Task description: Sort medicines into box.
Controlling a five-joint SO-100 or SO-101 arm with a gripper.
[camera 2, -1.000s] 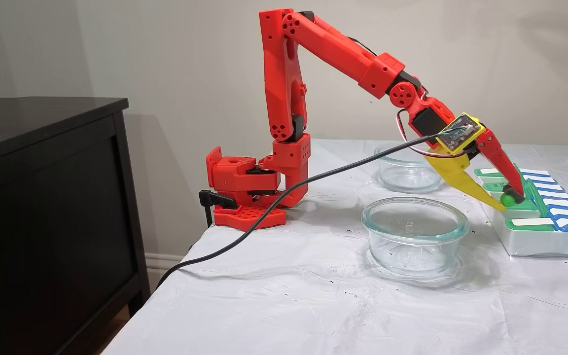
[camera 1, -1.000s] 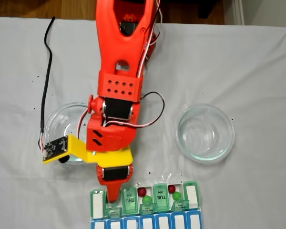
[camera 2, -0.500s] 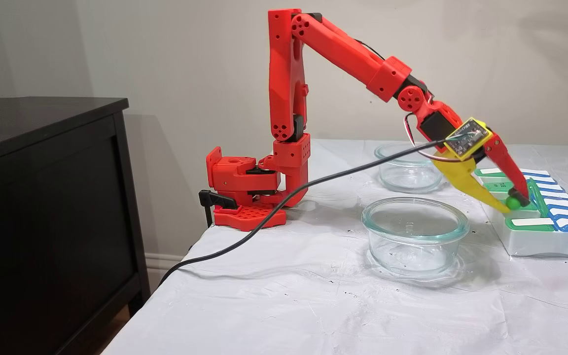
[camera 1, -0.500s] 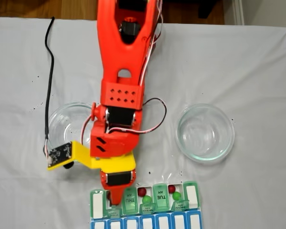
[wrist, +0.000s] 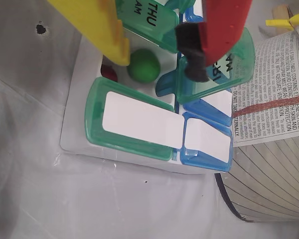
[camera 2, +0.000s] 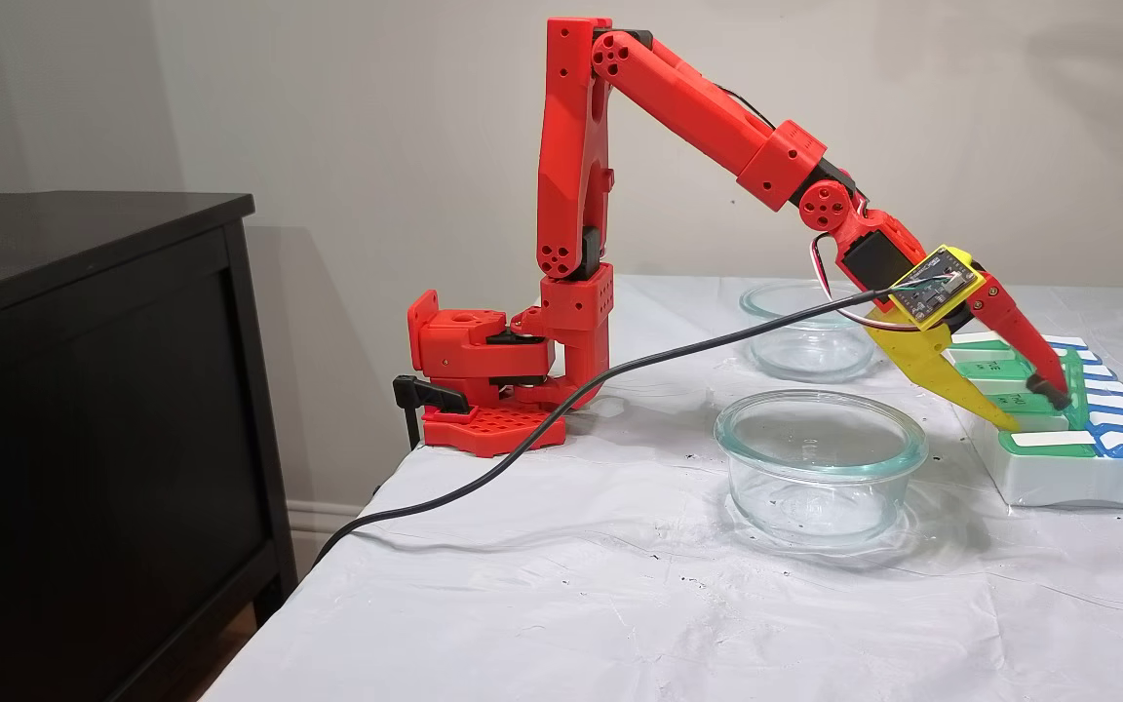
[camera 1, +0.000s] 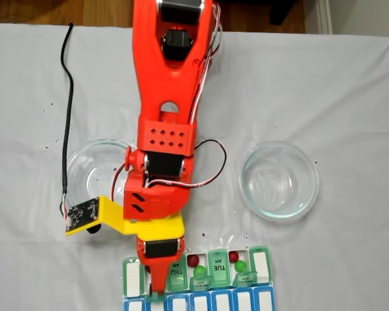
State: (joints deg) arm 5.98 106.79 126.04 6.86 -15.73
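A: White cloth on the tabletop (camera 2: pixel 542 585); box (wrist: pixel 84 134) at its edge. Green pill (wrist: pixel 143 65) sits in the open slot w/ a red pill (wrist: pixel 108 73).

B: Tool (wrist: pixel 157 57) gapes, holding nothing. We sink slightly and shift sideways, down among the lids.

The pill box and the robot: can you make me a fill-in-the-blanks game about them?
1. In the wrist view, the ball between the pincer fingers is coloured ____.
2. It sits in an open slot beside the lid lettered ____.
3. Both glass bowls hold ____ pills.
4. The box's second row of lids is coloured ____.

Missing words: green; THU; no; blue
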